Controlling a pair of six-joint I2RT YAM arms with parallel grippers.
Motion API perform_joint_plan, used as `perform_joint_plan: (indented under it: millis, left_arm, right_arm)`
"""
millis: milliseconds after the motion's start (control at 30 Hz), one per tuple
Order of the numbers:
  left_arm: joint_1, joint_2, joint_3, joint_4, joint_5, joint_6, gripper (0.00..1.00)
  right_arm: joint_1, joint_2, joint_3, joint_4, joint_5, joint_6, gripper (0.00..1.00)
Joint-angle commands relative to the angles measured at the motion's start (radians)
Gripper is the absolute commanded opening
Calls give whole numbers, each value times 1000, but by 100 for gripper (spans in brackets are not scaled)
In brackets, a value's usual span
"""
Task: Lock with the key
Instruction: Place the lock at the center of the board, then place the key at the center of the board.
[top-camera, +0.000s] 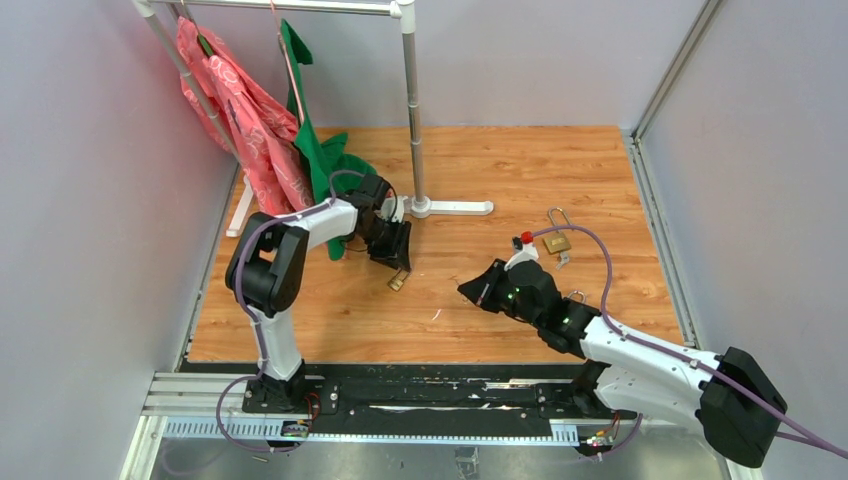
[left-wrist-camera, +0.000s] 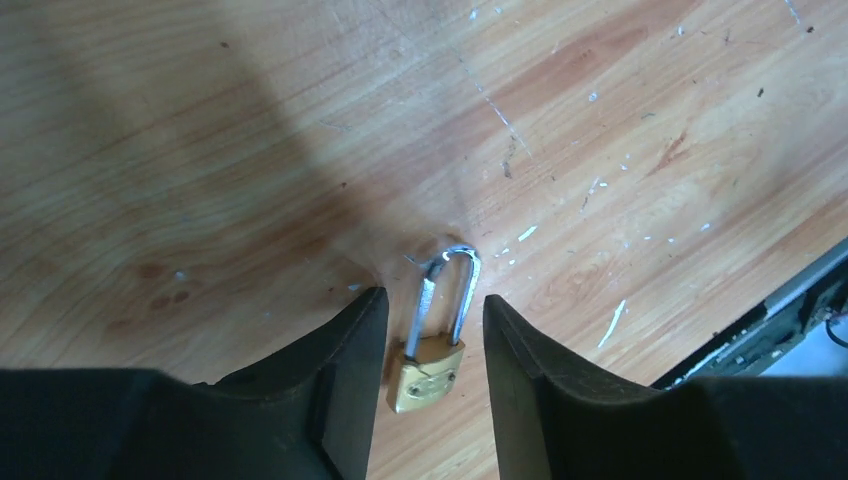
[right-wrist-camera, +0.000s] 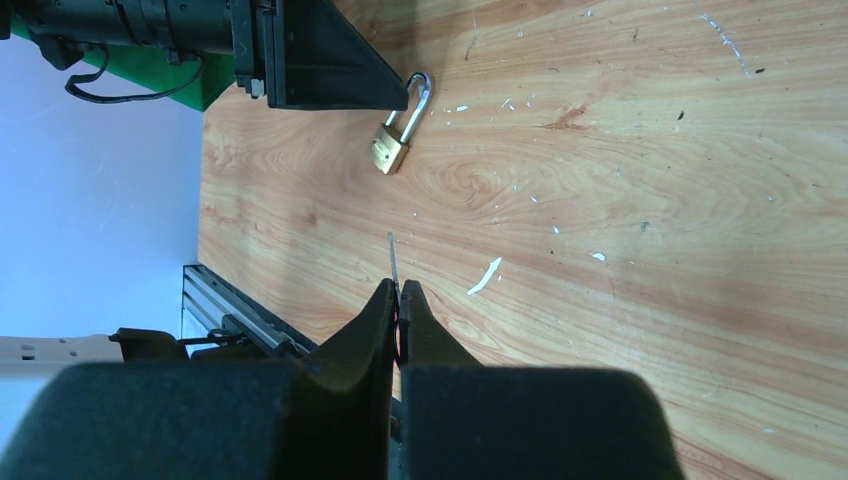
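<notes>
We see the left claw parted around the padlock, and the right claw pinched shut on the key.
The brass padlock lies flat on the wooden table between the left fingers, not gripped. To its right, the key's thin blade pokes from the closed fingertips.

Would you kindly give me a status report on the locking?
Left end effector open, straddling padlock. Right end effector shut on key. Nothing between them.
</notes>
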Motion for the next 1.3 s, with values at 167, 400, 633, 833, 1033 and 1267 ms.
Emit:
perform_joint_plan:
  millis: [167, 400, 633, 833, 1033, 1267]
  left_arm:
    - [6, -80, 27, -31, -161, 2, 52]
    - [-22, -282, 44, -93, -183, -15, 54]
    - [-105, -486, 33, -107, -168, -59, 54]
    - [-124, -633, 31, -106, -151, -97, 54]
    - [-127, -722, 21, -105, -131, -121, 54]
    - [-127, -752, 11, -107, -132, -124, 54]
  right_arm:
    - [18, 18, -8, -23, 15, 63, 0]
    - [101, 171, 33, 83, -17, 122, 0]
    - [166, 462, 187, 197, -160, 74, 0]
    - [183, 679, 337, 217, -283, 37, 0]
    - [199, 796, 415, 188, -306, 31, 1]
    - [204, 818, 426, 138, -272, 23, 19]
